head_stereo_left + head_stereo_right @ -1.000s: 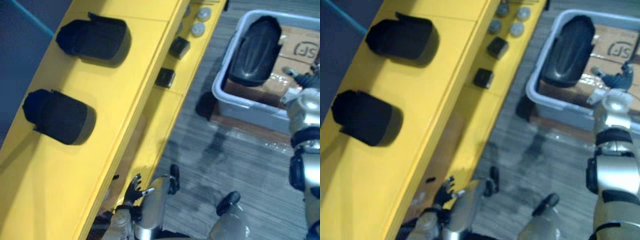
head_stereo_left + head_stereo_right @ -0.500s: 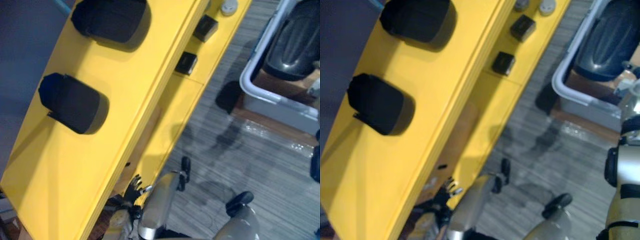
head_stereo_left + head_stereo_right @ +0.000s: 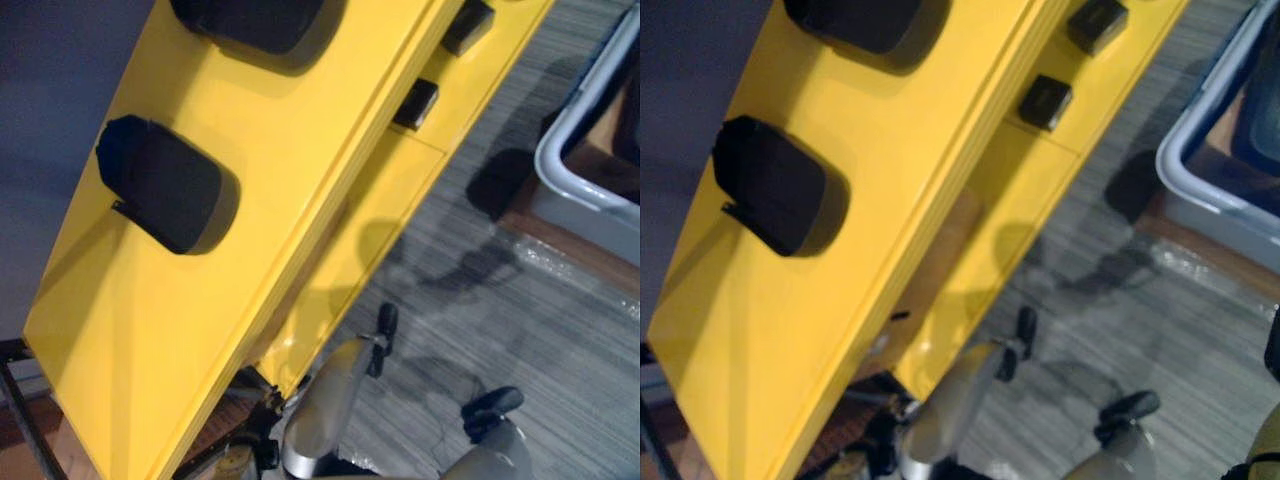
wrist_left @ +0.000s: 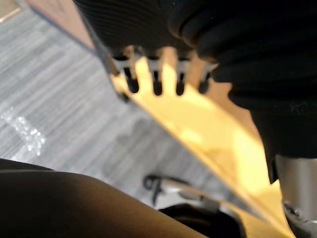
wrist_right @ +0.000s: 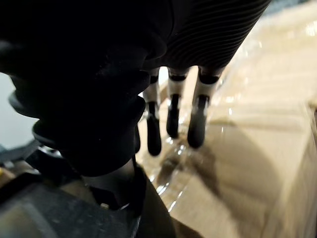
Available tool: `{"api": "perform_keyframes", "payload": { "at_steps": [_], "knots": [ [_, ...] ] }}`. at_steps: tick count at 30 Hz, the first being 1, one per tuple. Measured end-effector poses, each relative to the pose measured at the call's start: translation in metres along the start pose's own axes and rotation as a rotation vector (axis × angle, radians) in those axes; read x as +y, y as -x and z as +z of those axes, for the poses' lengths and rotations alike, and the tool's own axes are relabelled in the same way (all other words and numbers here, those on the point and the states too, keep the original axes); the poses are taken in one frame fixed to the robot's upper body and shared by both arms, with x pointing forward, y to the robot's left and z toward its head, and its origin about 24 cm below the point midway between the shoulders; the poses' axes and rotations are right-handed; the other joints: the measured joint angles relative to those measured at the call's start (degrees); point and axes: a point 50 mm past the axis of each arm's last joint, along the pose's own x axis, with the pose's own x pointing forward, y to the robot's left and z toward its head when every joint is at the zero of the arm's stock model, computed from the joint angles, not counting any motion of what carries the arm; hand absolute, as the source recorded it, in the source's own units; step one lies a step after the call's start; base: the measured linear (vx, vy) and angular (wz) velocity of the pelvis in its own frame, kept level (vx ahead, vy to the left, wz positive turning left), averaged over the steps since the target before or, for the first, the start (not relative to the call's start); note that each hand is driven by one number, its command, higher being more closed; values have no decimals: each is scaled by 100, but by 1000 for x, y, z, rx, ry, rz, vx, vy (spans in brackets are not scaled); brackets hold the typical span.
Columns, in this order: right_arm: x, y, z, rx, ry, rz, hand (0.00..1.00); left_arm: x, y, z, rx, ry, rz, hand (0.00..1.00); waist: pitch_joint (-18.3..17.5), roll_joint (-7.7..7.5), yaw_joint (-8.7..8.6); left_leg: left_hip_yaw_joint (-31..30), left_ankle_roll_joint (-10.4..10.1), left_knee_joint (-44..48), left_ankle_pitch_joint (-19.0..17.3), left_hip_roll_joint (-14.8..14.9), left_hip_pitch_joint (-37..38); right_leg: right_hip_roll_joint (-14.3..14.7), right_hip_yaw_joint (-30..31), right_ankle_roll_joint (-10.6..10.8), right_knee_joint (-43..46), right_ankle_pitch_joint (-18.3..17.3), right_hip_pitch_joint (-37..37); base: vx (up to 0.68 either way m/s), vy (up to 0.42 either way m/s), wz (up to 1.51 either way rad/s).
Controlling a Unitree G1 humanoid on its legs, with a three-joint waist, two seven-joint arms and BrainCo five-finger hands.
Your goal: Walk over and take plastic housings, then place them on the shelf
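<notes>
Two black plastic housings lie on the top board of the yellow shelf (image 3: 290,150). One housing (image 3: 165,195) sits toward the shelf's near end with its long axis crosswise to the shelf's front edge, and a second housing (image 3: 250,18) lies farther along the same board, well apart from the first. The left hand (image 4: 157,85) hangs low beside the shelf's near end, its fingers straight and holding nothing, with the yellow edge just past them. Two small black boxes (image 3: 416,103) rest on the shelf's lower tier. Across the grey floor (image 3: 480,300) to the shelf's right stands a grey bin (image 3: 580,190), its contents too cut off to tell. The right hand (image 5: 172,119) hangs over film-wrapped cardboard (image 5: 257,148), fingers straight and loose, also empty. Any further housing would probably come from the bin (a judgement, since neither hand carries one), which puts it away from the shelf on the robot's right, with the right hand the nearer. Against the picture of a second ago the whole view has swung. The shelf takes up more of it and the bin has slid to the edge, carrying off the dark housing then plain inside it. That is the camera's move, and the two shelved housings keep their places on the board.
</notes>
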Motion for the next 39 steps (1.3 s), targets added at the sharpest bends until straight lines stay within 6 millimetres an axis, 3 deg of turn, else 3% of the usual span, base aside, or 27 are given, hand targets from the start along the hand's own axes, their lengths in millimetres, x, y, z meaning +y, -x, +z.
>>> {"api": "perform_keyframes", "payload": {
  "at_steps": [8, 15, 19, 22, 25, 29, 37, 39],
  "knots": [
    [0, -2, -18, 89, 169, 9, 100, -9, 4, 19, -116, 12, -40, 0, -10, -3, -1, -149, -8, 207, -129, 54, 6, 132, -242, -79, -69, -46, 280, 14, -12, 8],
    [15, -1, -21, 10, 224, 8, 100, -19, 9, 67, -331, 81, -92, 0, 33, -61, -69, -97, -15, 383, -208, 242, 28, 324, -238, -50, -165, -18, 433, 0, -12, -7],
    [40, 8, -10, -103, 240, 25, 100, -15, 15, 86, -413, 162, -97, 0, 218, -315, -212, -4, -64, 386, -237, 437, 226, 493, -149, -38, -234, -5, 563, -14, -60, -16],
    [48, 13, 1, -192, 275, 20, 100, -15, 18, 97, -458, 207, -101, 0, 362, -521, -252, 74, -96, 380, -256, 585, 313, 580, -58, -58, -248, -13, 567, -28, -37, -25],
    [60, 21, 12, -265, 283, 21, 100, -17, 22, 107, -506, 223, -109, 0, 505, -733, -397, 161, -106, 351, -249, 715, 458, 686, 53, -81, -282, -14, 637, -33, -35, -16],
    [71, 30, 23, -335, 311, 18, 100, -23, 28, 122, -585, 222, -132, 0, 536, -794, -523, 264, -200, 151, -175, 764, 614, 747, 133, -155, -375, 47, 654, -39, -23, -15],
    [98, 58, 50, -497, 281, -12, 100, -69, 35, 191, -833, 100, -247, 0, 545, -998, -798, 403, -340, -365, 205, 1006, 714, 1091, 294, -397, -715, 337, 478, -58, -43, -16],
    [106, 65, 54, -518, 262, -8, 100, -79, 38, 215, -909, 60, -267, 0, 532, -1148, -855, 456, -373, -496, 312, 1037, 712, 1146, 373, -420, -782, 356, 382, -70, -43, -20]
  ]
}}
